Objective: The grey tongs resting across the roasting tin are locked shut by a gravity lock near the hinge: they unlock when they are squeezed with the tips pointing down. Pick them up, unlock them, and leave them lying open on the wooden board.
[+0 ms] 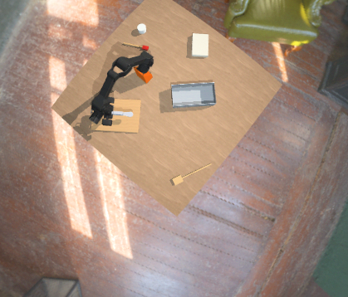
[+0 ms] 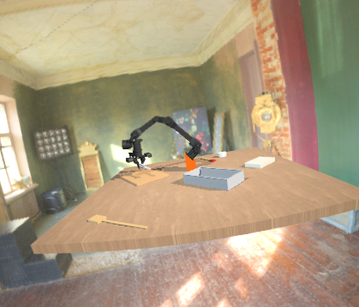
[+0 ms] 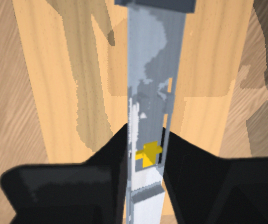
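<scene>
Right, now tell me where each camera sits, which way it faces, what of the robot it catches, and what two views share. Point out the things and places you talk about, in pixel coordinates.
Top: high above the table (image 1: 150, 145) (image 2: 215, 206), looking down; the whole arm (image 1: 108, 85) (image 2: 159, 120) shows.
Exterior: beyond a table edge, looking across it into the room; arm and gripper (image 1: 108, 114) (image 2: 139, 165) (image 3: 140, 127) show.
Wrist: by the gripper, facing the wooden board (image 1: 131, 124) (image 2: 146, 177) (image 3: 211, 55); black fingers flank the tongs (image 1: 125, 114) (image 2: 146, 167) (image 3: 151, 60).
Top and exterior share the roasting tin (image 1: 193, 106) (image 2: 208, 182).

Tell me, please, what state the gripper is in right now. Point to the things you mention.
Gripper (image 1: 111, 113) (image 2: 140, 166) (image 3: 140, 127): closed on the grey tongs (image 1: 126, 114) (image 2: 146, 167) (image 3: 151, 55), held above the wooden board (image 1: 130, 125) (image 2: 146, 177) (image 3: 213, 65).
</scene>
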